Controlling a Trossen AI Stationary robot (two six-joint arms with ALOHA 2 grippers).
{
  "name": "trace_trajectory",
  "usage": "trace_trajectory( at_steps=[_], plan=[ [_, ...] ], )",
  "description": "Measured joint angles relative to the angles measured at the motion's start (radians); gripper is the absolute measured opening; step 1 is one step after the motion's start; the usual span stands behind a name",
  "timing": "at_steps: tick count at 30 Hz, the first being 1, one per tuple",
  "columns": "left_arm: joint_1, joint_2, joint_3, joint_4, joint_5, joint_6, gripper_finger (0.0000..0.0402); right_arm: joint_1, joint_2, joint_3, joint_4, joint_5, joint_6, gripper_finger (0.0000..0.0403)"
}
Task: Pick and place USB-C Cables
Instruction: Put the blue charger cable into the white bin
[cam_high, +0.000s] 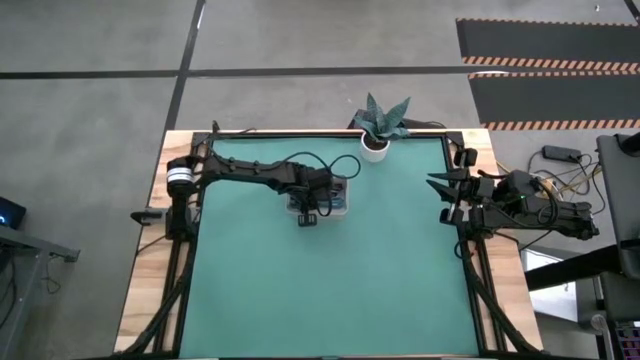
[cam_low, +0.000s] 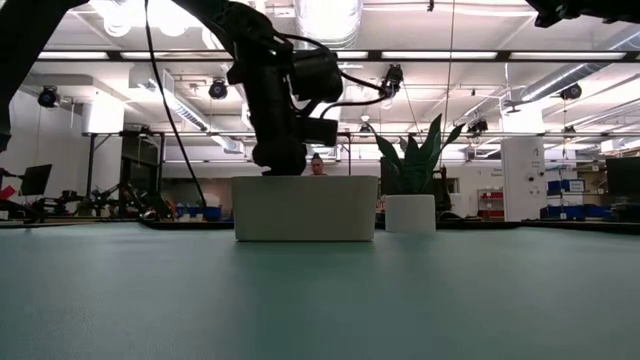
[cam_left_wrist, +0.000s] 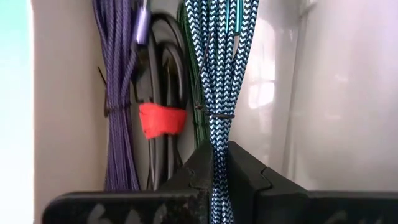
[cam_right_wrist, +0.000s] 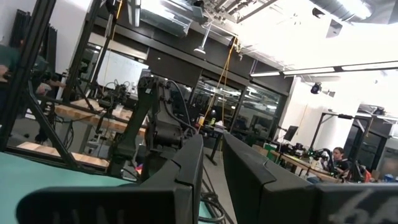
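A white tray (cam_high: 340, 186) stands on the green mat toward the table's far side. Inside it, side by side, are a purple cable (cam_left_wrist: 118, 93), a red-and-black cable (cam_left_wrist: 161, 118), a dark green cable (cam_left_wrist: 198, 121) and a teal cable (cam_left_wrist: 221, 62). My left gripper (cam_left_wrist: 219, 180) reaches down into the tray (cam_low: 305, 208) and is shut on the teal cable. My right gripper (cam_high: 443, 197) waits raised at the table's right edge; its fingers (cam_right_wrist: 186, 174) stand slightly apart with nothing between them. My left gripper pinches the teal cable bundle between its two fingers, just below its thin black tie (cam_left_wrist: 217, 149). The fingers come from above, slanting down into the tray, and lie across the bundle. The bundle is still inside the tray beside the dark green cable.
A potted plant (cam_high: 380, 125) in a white pot (cam_low: 412, 213) stands at the far edge, right of the tray. The tray's white wall (cam_left_wrist: 336, 93) is close beside the held bundle. Loose cords (cam_high: 560, 160) lie off the table at the right.
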Motion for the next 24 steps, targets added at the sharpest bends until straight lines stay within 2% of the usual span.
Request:
trace_trajectory(
  at_steps=[6,16,24],
  plan=[
    [0.000,0.000,-0.016,0.070,0.000,0.000,0.0009,0.000,0.000,0.000,0.000,0.000,0.000,0.0054],
    [0.005,0.000,-0.046,0.069,0.000,-0.008,0.0012,0.000,0.000,0.000,0.000,0.000,0.000,0.0054],
    [0.005,0.000,-0.046,0.069,0.000,-0.010,0.0056,0.000,0.000,0.000,0.000,0.000,0.000,0.0054]
  ],
)
